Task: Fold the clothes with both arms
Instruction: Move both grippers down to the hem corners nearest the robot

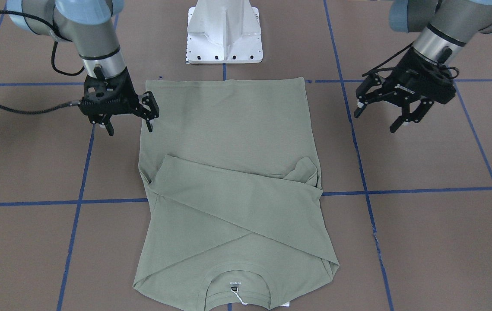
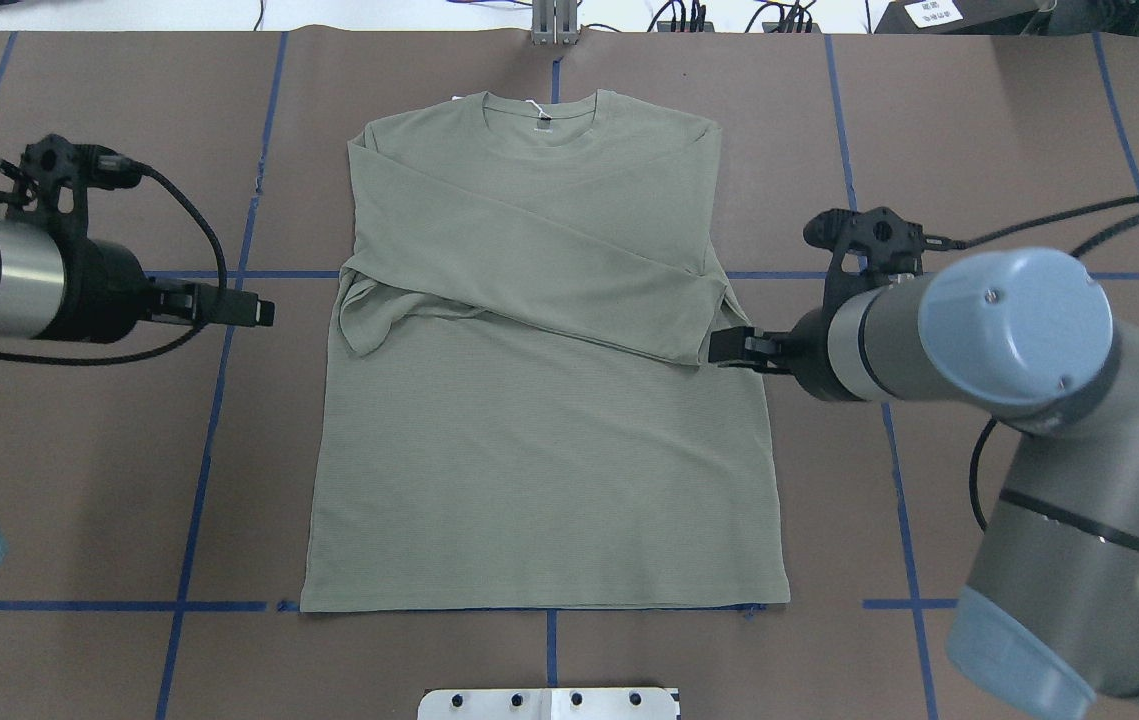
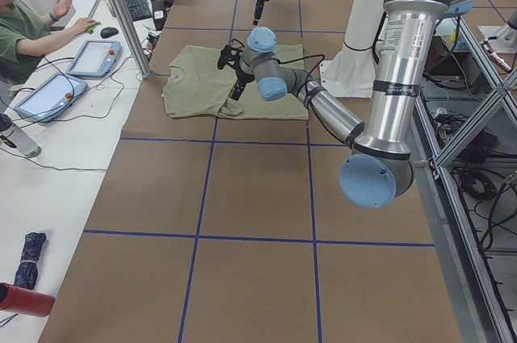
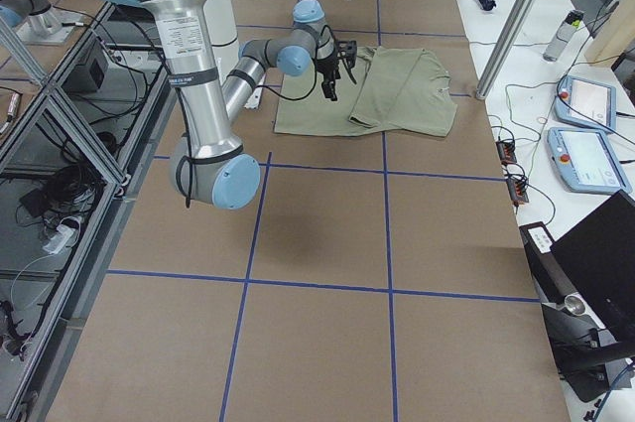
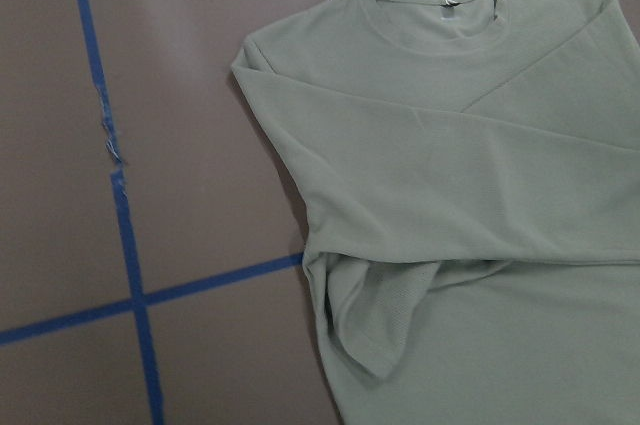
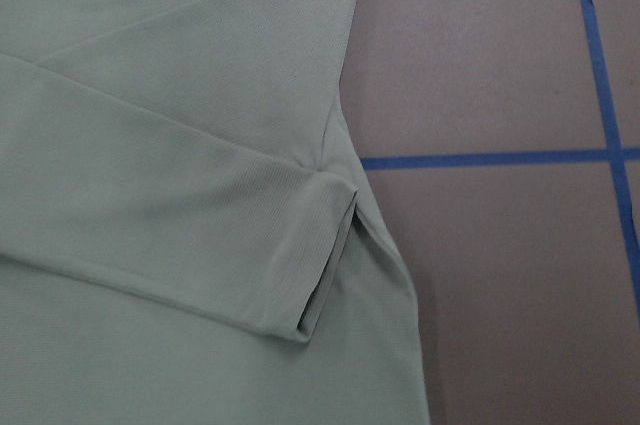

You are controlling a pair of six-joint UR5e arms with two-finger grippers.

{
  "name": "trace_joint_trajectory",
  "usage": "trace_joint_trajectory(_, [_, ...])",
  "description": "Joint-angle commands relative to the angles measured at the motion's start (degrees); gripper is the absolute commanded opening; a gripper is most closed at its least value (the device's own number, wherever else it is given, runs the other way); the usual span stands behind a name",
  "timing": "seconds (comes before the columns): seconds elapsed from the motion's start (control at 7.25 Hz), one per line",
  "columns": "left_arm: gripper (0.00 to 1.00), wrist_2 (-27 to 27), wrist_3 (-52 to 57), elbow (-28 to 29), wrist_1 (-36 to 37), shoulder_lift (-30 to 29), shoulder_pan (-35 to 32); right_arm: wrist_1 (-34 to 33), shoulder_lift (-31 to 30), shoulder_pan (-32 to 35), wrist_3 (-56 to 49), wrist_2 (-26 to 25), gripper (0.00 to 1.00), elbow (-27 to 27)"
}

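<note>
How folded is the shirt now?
Partly folded. The shirt has both sleeves crossed over the chest; its body lies spread flat, hem not folded up.

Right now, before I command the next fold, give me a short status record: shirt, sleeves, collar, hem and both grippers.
garment: shirt flat on table, body not yet folded
sleeves: both crossed over the chest; top sleeve ends at cuff
collar: collar on the far side from the robot
hem: hem toward the robot
left: left gripper open, over bare table, clear of the shirt
right: right gripper open, at the shirt's side edge; contact unclear
</note>
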Motion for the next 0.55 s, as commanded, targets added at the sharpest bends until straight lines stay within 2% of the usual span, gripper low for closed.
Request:
trace_joint_trajectory(0.0, [1.00, 9.90, -12.91, -3.67, -0.09, 2.96, 11.72, 13.11, -11.45, -11.27, 15.18, -10.49, 0.97, 4.17])
trace_joint_trajectory(0.14, [0.98, 15.35, -21.05, -3.59, -2.78, 4.72, 17.42, 13.43, -12.80, -16.89, 21.78, -18.45, 0.96, 4.70])
trace_joint_trajectory(0.28, [0.89, 21.67, -28.09, -3.50, -6.55, 8.30, 23.05, 13.43, -13.08, -19.38, 24.02, -22.10, 0.96, 4.79])
trace_joint_trajectory(0.41, [0.75, 25.65, -35.30, -3.15, -9.11, 10.69, 27.11, 13.43, -13.08, -19.50, 24.04, -22.40, 0.97, 4.70])
